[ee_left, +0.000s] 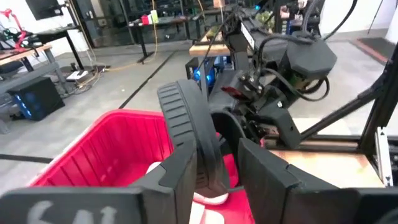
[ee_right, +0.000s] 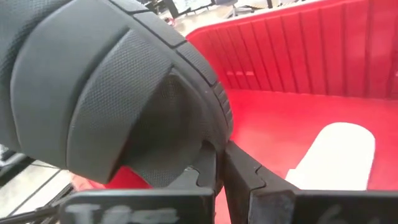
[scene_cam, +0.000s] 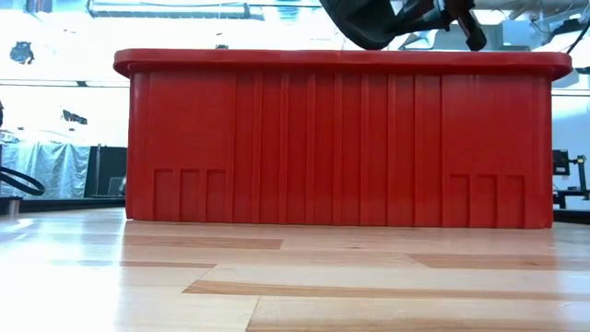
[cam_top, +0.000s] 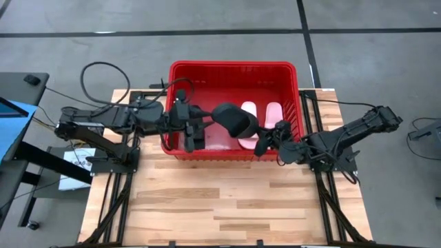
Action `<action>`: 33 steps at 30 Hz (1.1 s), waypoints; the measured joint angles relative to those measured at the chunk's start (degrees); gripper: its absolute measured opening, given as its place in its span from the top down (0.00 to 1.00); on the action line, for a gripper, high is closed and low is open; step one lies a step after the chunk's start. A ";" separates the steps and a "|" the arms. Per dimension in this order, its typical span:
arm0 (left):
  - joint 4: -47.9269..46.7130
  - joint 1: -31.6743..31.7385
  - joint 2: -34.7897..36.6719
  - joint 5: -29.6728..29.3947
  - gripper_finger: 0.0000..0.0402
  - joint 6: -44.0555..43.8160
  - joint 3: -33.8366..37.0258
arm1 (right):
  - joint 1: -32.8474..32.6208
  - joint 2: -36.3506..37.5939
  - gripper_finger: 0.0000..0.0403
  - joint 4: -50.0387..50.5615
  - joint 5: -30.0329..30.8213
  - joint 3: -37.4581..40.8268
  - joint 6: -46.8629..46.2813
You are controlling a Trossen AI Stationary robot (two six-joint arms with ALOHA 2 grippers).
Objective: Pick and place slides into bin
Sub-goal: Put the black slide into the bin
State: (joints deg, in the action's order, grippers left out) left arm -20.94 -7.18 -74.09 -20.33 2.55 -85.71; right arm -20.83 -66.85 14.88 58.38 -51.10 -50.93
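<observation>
Both tools are at the same black slide [cam_top: 236, 120] above the bin [cam_top: 234, 69]. Your left tool [ee_left: 214, 177] is part open around the slide's edge; the ribbed sole rim stands upright between its fingers. Your right tool [ee_right: 221, 171] is pinched nearly shut on the opposite edge, directly under the pebbled rubber strap.

Just below and beyond the right tool, two pale pink slides [cam_top: 260, 124] lie flat on the bin floor, side by side. These two are placed. The black slide is over the bin but not yet released. The fourth slide is not visible in any view, so you cannot tell whether it is placed.

The bin is rigid red plastic with ribbed walls and a thick rim. It stands on the pale wooden table [cam_top: 227, 207].
</observation>
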 joint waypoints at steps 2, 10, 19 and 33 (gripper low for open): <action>-0.16 0.00 -0.41 -0.29 0.68 0.61 0.00 | 0.04 -0.02 1.00 0.11 0.02 0.07 0.01; -0.25 0.04 -1.08 -10.76 0.49 3.45 0.10 | -0.16 -0.02 1.00 0.92 -0.06 0.05 -0.01; -0.21 0.09 -1.09 -11.02 0.42 3.10 0.11 | -0.14 -0.02 1.00 1.09 -1.33 0.03 1.50; 0.68 3.69 -5.14 0.67 0.43 -0.15 0.13 | -0.14 -0.02 1.00 0.09 -1.81 -0.07 3.01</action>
State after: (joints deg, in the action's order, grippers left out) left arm -20.25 -3.49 -79.23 -19.66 2.39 -85.58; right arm -20.97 -66.87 14.97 56.57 -51.17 -47.92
